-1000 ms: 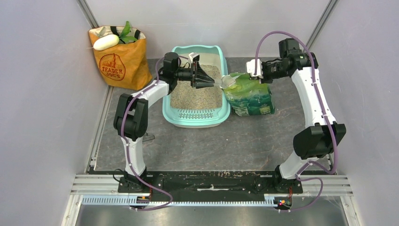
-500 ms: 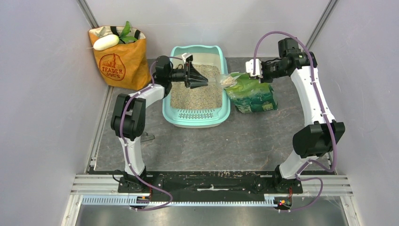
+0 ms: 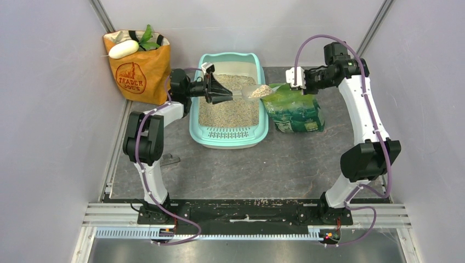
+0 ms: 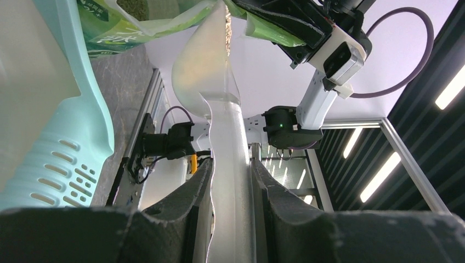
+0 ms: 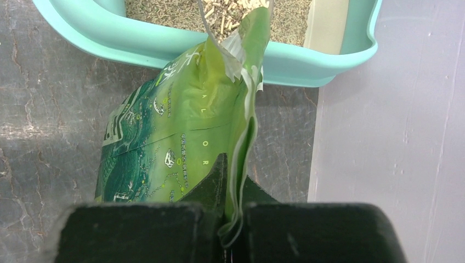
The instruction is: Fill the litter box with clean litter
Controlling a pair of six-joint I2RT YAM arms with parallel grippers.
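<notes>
Both gripped: left pincer point(image 3: 232, 95) held the scoop point(image 3: 249, 93), right pincer point(image 5: 233, 183) pinched the bag point(image 3: 293, 112); tipping its clean litter point(image 3: 262, 89) over the litter box point(image 3: 227, 141) beneath seemed best.

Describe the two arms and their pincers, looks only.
Left arm and right arm match: white links, bulky black joints, a purple cable looped along each. Left pincer and right pincer are black and tapered.
</notes>
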